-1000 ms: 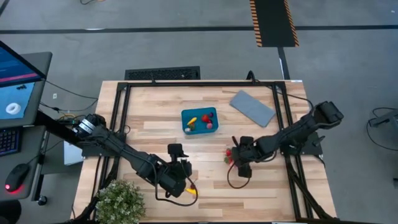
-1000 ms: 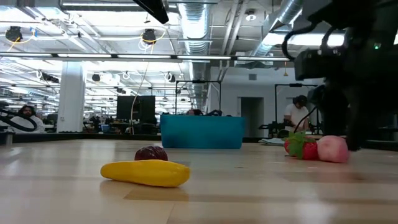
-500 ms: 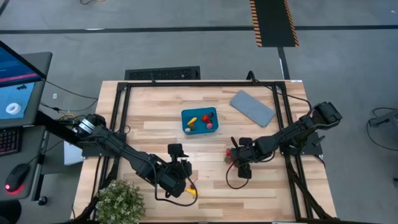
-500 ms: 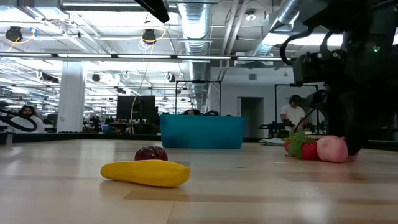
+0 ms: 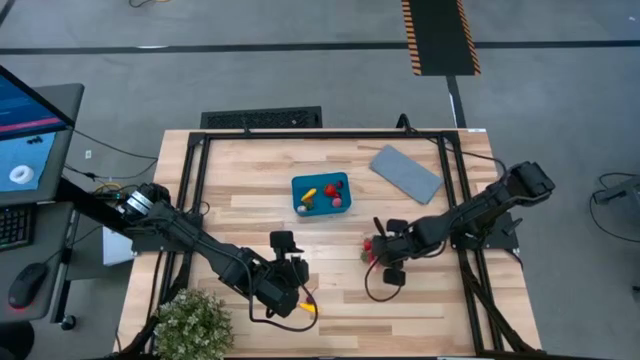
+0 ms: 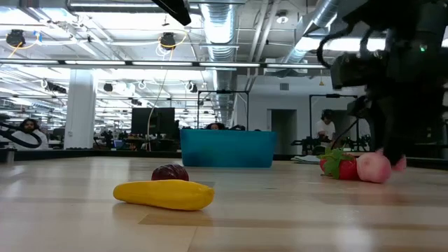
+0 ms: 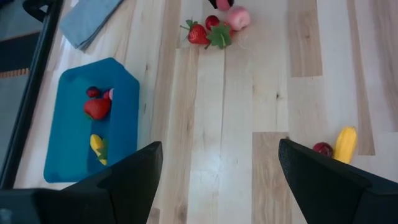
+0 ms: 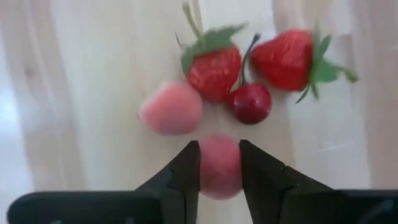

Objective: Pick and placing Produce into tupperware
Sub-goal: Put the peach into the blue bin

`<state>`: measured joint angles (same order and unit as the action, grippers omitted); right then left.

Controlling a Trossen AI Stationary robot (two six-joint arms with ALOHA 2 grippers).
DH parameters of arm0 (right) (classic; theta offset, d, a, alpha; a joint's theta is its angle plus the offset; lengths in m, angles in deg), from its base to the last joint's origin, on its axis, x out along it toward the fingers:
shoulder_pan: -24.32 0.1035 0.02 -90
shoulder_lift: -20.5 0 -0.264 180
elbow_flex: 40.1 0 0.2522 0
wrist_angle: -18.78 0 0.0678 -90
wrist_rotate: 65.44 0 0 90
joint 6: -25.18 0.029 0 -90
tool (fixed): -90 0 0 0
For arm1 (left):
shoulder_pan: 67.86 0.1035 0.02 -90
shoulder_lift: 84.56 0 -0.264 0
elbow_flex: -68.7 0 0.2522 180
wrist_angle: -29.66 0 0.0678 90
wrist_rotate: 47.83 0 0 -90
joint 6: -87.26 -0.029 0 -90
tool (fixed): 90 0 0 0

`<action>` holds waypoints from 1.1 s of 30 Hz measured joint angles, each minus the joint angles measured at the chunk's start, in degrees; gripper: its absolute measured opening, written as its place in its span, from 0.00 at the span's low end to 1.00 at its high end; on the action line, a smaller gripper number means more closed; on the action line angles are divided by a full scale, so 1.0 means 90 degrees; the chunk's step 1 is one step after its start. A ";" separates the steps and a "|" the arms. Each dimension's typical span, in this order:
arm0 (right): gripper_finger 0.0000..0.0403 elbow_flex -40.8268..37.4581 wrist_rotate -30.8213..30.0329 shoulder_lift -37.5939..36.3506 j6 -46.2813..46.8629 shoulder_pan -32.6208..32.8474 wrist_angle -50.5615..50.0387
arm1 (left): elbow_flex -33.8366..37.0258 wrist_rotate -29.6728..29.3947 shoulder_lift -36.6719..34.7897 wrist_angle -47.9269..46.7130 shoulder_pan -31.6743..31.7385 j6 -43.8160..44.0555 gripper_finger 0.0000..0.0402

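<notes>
Pale wooden surface (image 5: 250, 200), and on its right half a pink fruit (image 8: 219, 166) sits pinched between the right tool's (image 8: 219, 168) narrowed fingers, just beside two strawberries (image 8: 214, 68), a cherry (image 8: 250, 102) and another pink piece (image 8: 171, 109). Well apart, the teal tupperware (image 5: 299, 186) holds a strawberry, a yellow piece and a pink piece. Left tool (image 7: 217, 180) hangs wide open, holding nothing, near a yellow squash (image 6: 164, 194).

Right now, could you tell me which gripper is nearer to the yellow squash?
Left. The left gripper hovers right by the yellow squash near the table's front edge; the right gripper is farther off, its jaws around a pink fruit.
</notes>
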<state>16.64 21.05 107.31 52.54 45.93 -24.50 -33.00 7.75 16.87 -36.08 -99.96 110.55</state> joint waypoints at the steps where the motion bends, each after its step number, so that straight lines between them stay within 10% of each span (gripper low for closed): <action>1: 0.30 0.0000 -0.0038 -0.0096 0.0052 -0.0002 -0.0002 | 0.0000 0.0034 0.0000 -0.0003 0.0000 -0.0011 0.77; 9: 0.26 0.0000 -0.0558 -0.1273 0.0558 0.0000 0.0251 | -0.0002 -0.0110 0.0000 -0.0499 -0.0002 -0.0060 0.77; 17: 0.28 0.0000 -0.1457 -0.2487 0.0561 -0.0065 0.0834 | 0.0415 -0.1588 -0.0461 -0.0601 0.0109 0.0186 0.77; 33: 0.27 0.0000 -0.1624 -0.3018 0.0205 -0.0126 0.1496 | 0.6090 0.2116 -0.5432 0.7378 0.1428 -0.0829 0.77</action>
<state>16.64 6.43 80.15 54.38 44.79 -11.03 21.80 26.80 -32.02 30.32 -87.11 103.09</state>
